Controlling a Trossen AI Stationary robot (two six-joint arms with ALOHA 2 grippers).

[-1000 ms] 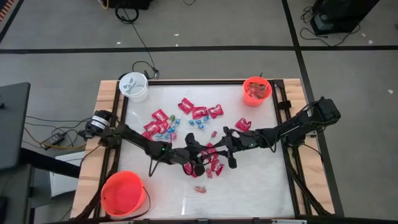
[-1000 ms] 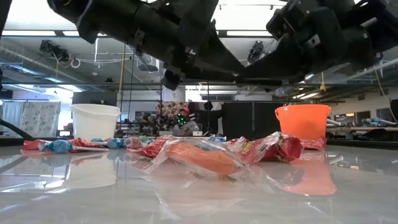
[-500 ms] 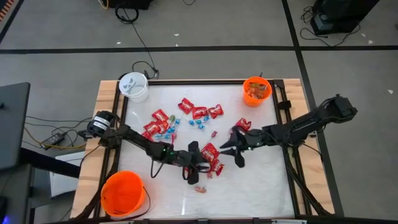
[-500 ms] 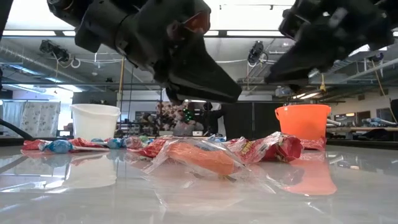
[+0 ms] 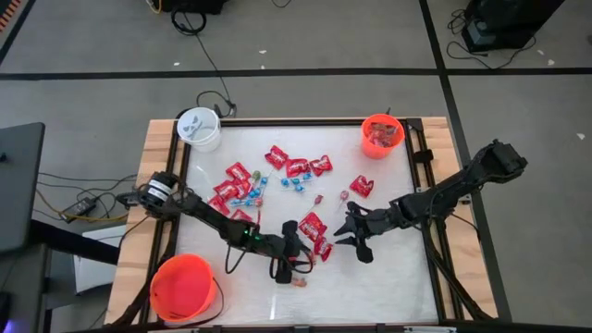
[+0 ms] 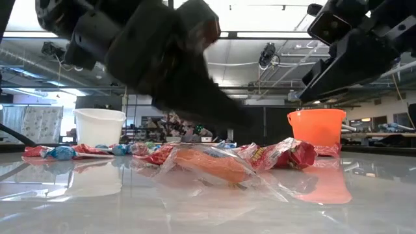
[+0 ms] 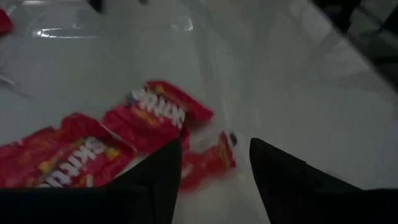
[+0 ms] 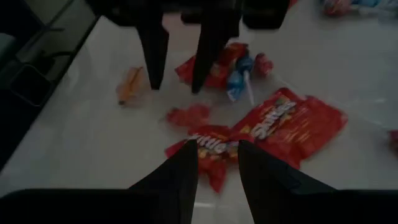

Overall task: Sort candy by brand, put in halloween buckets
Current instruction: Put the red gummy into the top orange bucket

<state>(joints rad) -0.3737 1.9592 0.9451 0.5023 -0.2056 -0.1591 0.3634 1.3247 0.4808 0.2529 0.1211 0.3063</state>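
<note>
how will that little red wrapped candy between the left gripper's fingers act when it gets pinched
The small red candy looks crinkly, so it would probably crumple. It seems light and may skid on the glossy table. The left gripper stands open over it.

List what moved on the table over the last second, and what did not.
The right end effector, open and empty, drew back from the middle toward the table's right side. The left end effector, also open, slid toward the near edge, over a small red candy. Nothing was grasped. The three buckets, white and two orange, stayed put.

Three buckets [image 5: 199, 129]; two claws [image 5: 289, 259]; many candies [image 5: 298, 168].
</note>
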